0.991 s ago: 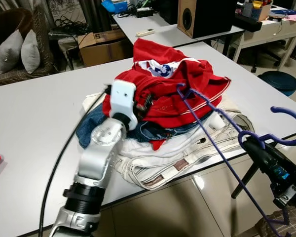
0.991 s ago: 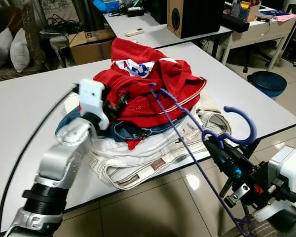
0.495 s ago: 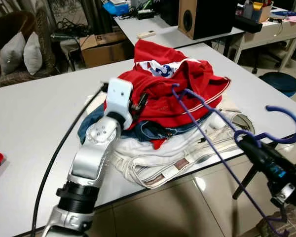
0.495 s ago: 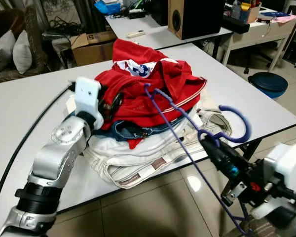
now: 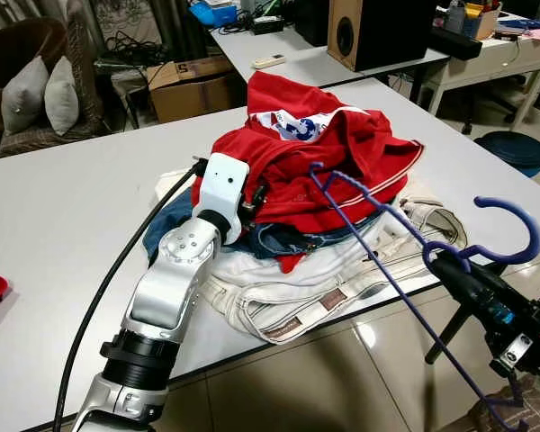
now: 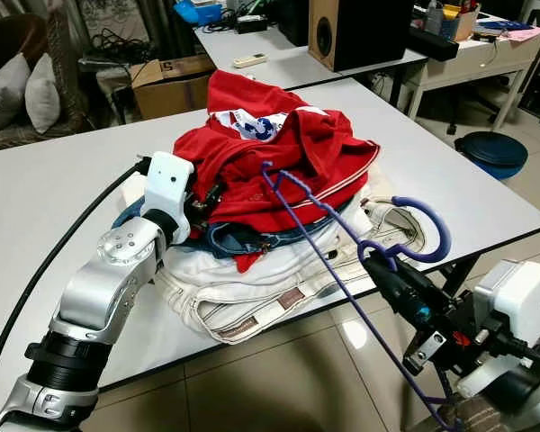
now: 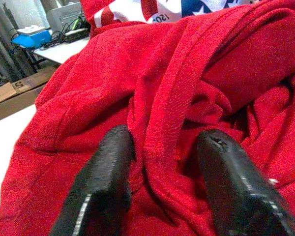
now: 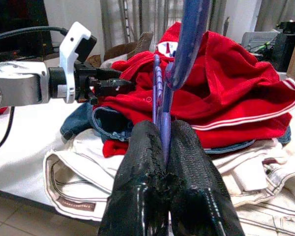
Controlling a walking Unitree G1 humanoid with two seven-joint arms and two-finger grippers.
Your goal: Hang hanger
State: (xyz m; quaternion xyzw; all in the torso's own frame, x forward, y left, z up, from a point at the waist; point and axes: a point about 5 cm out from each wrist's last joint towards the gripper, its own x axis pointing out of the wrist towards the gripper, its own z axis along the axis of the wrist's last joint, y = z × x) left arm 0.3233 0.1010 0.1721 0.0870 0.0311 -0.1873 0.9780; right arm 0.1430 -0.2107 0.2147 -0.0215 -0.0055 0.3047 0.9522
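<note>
On the bench [image 5: 63, 207] in front of you lies a heap of clothes: the shirt [image 5: 333, 153] on top, jeans [image 5: 279, 238] under it, trousers [image 5: 333, 279] lowest, at the near edge. Your left pincer [image 7: 164, 152] is at the shirt's left side, a fold between its spread fingers [image 7: 110, 162]. Your right pincer [image 8: 162, 142], off the bench's near right edge, grips the hanger [image 5: 387, 270], whose far end hangs in the air in front of the shirt. Behind the bench stands a box [image 5: 184, 85] and a speaker [image 5: 373, 31].
</note>
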